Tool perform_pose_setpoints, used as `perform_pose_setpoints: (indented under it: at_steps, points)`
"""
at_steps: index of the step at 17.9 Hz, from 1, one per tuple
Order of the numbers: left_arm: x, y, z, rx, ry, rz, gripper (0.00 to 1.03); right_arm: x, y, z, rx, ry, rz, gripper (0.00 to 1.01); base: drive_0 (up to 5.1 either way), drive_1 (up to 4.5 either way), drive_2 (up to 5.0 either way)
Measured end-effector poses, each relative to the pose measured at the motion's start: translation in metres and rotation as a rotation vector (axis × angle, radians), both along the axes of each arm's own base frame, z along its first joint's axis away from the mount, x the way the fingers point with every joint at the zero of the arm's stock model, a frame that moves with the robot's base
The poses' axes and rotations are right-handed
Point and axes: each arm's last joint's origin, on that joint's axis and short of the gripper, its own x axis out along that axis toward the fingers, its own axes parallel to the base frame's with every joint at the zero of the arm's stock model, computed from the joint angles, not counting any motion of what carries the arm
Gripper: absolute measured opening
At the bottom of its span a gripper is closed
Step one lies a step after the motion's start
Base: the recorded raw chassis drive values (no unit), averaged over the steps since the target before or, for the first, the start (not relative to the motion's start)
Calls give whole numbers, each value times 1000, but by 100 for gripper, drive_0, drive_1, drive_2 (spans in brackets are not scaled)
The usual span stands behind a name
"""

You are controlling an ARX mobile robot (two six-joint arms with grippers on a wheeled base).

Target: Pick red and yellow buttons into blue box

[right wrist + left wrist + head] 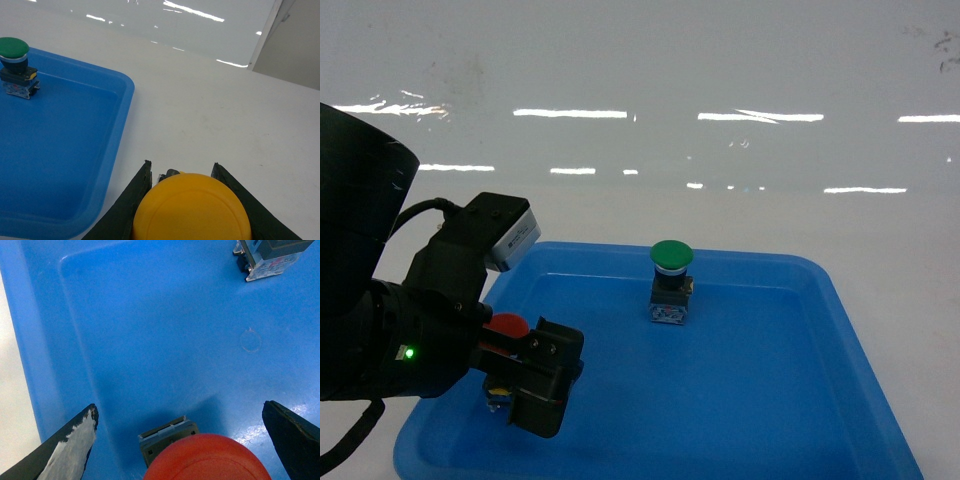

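Observation:
The red button stands on the floor of a shallow blue tray near its front left. My left gripper is down around it. In the left wrist view the gripper is open; the red cap sits midway between the wide-apart fingers, touching neither. My right gripper is shut on the yellow button, held over the white table just right of the tray. It does not show in the head view. The blue box is out of view.
A green-capped button stands upright at the tray's back middle, also seen as the green button in the right wrist view. The tray rim lies left of my right gripper. White table extends beyond, with a grey wall edge further off.

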Motion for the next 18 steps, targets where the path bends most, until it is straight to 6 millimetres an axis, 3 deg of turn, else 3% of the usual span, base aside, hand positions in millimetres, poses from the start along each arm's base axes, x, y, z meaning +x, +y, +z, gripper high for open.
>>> perform_pose_setpoints:
  at_steps: [3, 10, 13, 14, 17, 18]
  points:
    - [2, -1, -2, 0, 6, -2, 96, 0, 0, 0, 0, 0, 0, 33, 0, 0, 0]
    - [-2, 3, -9, 56, 5, 53, 31, 0, 0, 0, 0, 0, 0, 33, 0, 0, 0]
    - [-5, 7, -7, 40, -24, 73, 27, 0, 0, 0, 0, 0, 0, 33, 0, 0, 0]
    - [-7, 14, 15, -24, -143, 91, 27, 0, 0, 0, 0, 0, 0, 33, 0, 0, 0]
    - [-13, 30, 51, -102, -299, 142, 27, 0, 0, 0, 0, 0, 0, 32, 0, 0, 0]
    - [-14, 31, 53, -108, -308, 148, 27, 0, 0, 0, 0, 0, 0, 32, 0, 0, 0]
